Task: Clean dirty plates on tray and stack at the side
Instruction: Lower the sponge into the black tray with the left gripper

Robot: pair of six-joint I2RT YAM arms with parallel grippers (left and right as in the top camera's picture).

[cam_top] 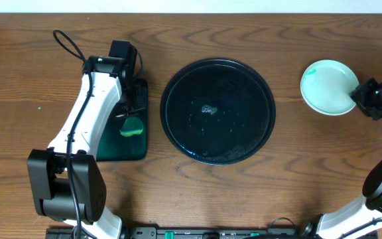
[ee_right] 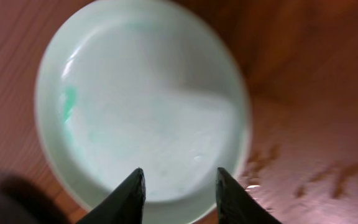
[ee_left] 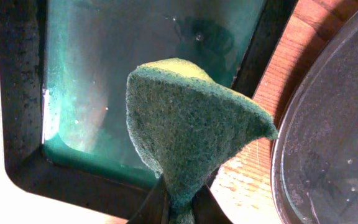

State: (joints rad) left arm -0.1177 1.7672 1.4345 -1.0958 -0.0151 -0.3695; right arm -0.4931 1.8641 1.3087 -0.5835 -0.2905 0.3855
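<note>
Large round black tray [cam_top: 244, 86] bare of plates; task looked near done.
It held only water drops and one small smear. The pale mint plate [cam_top: 325, 85], faintly green-tinged, lay on the table well to its right, under the right gripper [ee_right: 179, 173], jaws parted. The left gripper [ee_left: 180, 200] pinched a green scouring sponge [ee_left: 191, 124] over the dark green rectangular tray [ee_left: 23, 93].

Bare wood [cam_top: 287, 133] lies open between the black tray [cam_top: 244, 76] and the plate [cam_top: 323, 87]; the left arm [cam_top: 88, 113] overhangs the green tray [cam_top: 121, 150].
</note>
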